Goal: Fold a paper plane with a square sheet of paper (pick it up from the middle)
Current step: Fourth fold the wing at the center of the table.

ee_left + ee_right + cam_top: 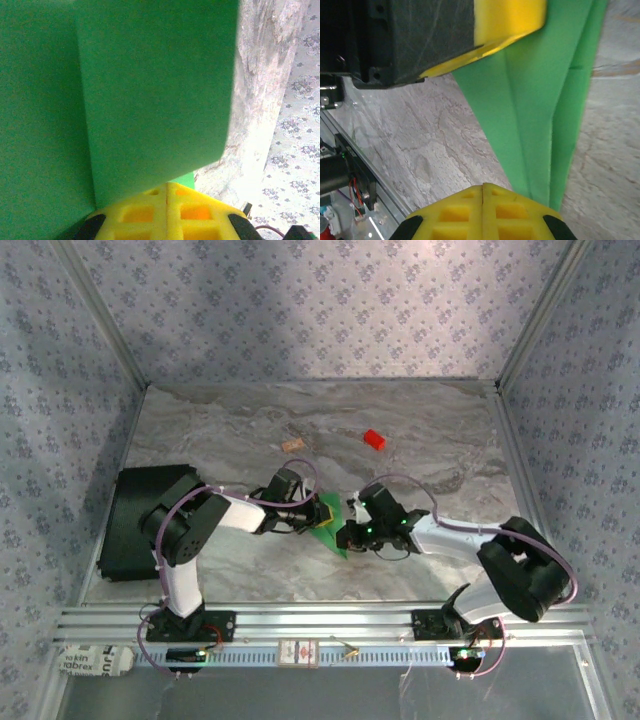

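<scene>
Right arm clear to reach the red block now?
Probably not yet: the path over the table to the red block looks free, but the shut right gripper is pressed to the green paper alongside the left gripper.
</scene>
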You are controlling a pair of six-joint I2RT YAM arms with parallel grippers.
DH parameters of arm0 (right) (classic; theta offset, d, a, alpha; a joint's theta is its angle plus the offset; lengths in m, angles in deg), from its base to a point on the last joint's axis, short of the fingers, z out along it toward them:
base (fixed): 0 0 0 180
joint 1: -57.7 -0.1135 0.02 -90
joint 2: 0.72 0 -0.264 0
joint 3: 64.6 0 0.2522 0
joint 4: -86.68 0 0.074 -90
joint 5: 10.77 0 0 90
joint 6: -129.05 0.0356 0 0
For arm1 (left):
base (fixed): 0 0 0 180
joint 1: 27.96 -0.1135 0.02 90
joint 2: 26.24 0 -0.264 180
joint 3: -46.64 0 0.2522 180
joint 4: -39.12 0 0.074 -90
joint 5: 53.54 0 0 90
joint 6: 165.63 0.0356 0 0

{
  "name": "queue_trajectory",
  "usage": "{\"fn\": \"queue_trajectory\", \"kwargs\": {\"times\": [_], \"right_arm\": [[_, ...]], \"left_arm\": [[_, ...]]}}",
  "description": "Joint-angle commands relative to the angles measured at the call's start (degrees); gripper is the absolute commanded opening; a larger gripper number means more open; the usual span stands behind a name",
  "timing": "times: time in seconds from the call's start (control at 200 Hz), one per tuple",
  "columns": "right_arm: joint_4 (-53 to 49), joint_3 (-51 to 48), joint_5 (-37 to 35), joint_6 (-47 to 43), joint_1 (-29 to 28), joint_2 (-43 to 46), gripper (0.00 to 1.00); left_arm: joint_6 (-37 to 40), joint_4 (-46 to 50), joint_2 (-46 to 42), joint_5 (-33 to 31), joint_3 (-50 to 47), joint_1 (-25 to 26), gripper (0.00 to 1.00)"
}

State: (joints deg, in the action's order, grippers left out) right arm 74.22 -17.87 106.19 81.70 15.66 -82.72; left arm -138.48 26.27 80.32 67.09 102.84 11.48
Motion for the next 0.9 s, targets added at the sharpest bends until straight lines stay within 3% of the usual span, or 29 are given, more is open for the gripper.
{"fn": "queue_trajectory", "kwargs": {"times": [0.0, 0.26, 0.59, 0.894], "right_arm": [[0.44, 0.25, 1.00, 0.48, -0.84, -2.09, 0.04], [3.91, -6.86, 0.64, 2.02, 0.03, -3.88, 0.04], [8.01, -14.02, 1.84, 4.73, 0.69, -0.07, 0.04], [1.31, -12.99, -0.40, 3.88, 2.19, 10.77, 0.05]], "left_arm": [[1.33, 5.56, 1.19, -3.47, -1.08, -0.44, 0.01], [1.41, 5.59, 1.37, -3.47, -1.14, -0.44, 0.01], [1.24, 5.25, 1.72, -3.74, -1.26, -0.42, 0.01], [1.06, 4.81, 1.64, -3.69, -1.47, -0.43, 0.01]]}}
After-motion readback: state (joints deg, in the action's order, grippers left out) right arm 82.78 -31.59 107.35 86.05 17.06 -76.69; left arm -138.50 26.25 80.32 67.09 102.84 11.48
